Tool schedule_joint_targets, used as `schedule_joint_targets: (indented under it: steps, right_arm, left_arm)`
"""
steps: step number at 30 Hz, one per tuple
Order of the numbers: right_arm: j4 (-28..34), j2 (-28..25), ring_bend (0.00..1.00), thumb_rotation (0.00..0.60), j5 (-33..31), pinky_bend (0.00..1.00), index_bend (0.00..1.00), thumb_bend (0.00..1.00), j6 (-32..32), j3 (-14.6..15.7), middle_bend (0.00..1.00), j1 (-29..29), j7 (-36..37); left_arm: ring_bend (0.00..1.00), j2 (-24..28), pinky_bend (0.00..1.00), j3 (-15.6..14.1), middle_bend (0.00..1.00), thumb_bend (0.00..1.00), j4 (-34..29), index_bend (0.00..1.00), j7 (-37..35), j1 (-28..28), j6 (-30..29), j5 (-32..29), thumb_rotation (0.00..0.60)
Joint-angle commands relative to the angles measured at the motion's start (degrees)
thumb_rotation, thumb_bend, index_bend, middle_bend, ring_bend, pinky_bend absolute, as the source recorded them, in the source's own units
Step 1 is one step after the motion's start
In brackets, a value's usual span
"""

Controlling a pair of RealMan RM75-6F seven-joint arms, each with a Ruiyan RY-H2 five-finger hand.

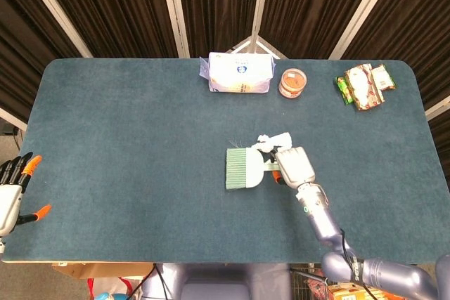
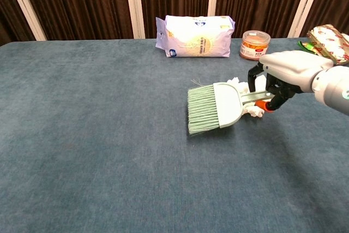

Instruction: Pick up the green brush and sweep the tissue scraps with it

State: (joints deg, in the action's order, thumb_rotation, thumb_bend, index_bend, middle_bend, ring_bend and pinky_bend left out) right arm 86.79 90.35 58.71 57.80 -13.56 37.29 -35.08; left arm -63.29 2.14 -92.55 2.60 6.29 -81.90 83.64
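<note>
My right hand (image 1: 294,165) (image 2: 283,72) grips the handle of the green brush (image 1: 242,167) (image 2: 214,107) and holds it lifted above the table, bristles pointing left. The white tissue scraps (image 1: 273,139) (image 2: 254,111) lie just behind and under the brush head, partly hidden by the brush and the hand. My left hand (image 1: 14,189) rests at the table's near left edge in the head view, fingers spread, holding nothing.
At the back of the blue table (image 1: 126,124) stand a white wipes pack (image 1: 240,73) (image 2: 195,36), an orange-lidded jar (image 1: 292,83) (image 2: 255,45) and snack packets (image 1: 363,85) (image 2: 326,43) at the far right.
</note>
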Motion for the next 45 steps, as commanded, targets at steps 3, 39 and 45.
schedule_joint_targets:
  steps: [3, 39, 45]
  right_arm:
    - [-5.95, 2.06, 1.00, 0.600, -2.97, 0.96, 0.76, 0.67, -2.87, -1.58, 0.98, 3.53, -1.68]
    - [4.98, -25.64, 1.00, 0.600, -0.94, 0.96, 0.76, 0.67, 2.87, -0.61, 0.98, 2.73, -8.68]
    - [11.89, -24.95, 1.00, 0.600, 2.84, 0.96, 0.76, 0.67, 3.51, 1.37, 0.98, 3.25, -10.43]
  left_arm:
    - [0.00, 0.20, 0.00, -0.06, 0.00, 0.00, -0.17, 0.00, -0.23, 0.12, 0.57, -0.37, 0.600]
    - [0.00, 0.45, 0.00, -0.24, 0.00, 0.00, -1.27, 0.00, -0.40, 0.22, -0.03, 0.86, 0.600]
    - [0.00, 0.22, 0.00, -0.30, 0.00, 0.00, -1.11, 0.00, 0.13, 0.17, -0.25, 1.03, 0.600]
